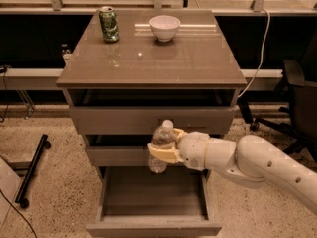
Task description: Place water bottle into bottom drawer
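Note:
The water bottle [161, 144] is a clear ribbed bottle with a white cap, held upright in front of the cabinet's middle drawer. My gripper [162, 152] is shut on the bottle around its middle, with the white arm reaching in from the right. The bottom drawer [153, 227] is pulled open below, showing its grey interior. The bottle hangs above the drawer's rear part, its base just over the opening.
A green soda can [109, 25] and a white bowl [164, 27] stand at the back of the cabinet top [198, 63]. A black office chair [297, 103] is at the right. A black stand leg [30, 170] lies on the floor at the left.

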Robot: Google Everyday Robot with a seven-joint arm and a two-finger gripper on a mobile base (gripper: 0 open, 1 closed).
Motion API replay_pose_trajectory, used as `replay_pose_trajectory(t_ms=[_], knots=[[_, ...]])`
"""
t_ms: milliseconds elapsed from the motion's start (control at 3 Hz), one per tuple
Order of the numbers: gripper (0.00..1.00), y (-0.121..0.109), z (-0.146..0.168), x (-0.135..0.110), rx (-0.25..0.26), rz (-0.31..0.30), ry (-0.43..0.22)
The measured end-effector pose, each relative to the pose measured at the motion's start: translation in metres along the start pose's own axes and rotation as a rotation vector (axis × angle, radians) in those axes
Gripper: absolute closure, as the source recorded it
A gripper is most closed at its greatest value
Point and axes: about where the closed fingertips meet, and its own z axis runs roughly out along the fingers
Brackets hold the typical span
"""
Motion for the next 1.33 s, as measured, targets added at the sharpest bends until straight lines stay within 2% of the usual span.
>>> replay_pose_trajectory(t_ms=[333, 667, 1000, 1333], knots=[[1.0, -0.001, 0.013, 0.053, 0.012, 0.038, -0.047], [1.0, -0.004, 0.021, 0.088, 0.021, 0.067, -0.061], [1.0, -0.014, 0.026, 0.142, 0.04, 0.117, -0.056], [1.0, -0.024, 0.026, 0.177, 0.05, 0.147, -0.038]])
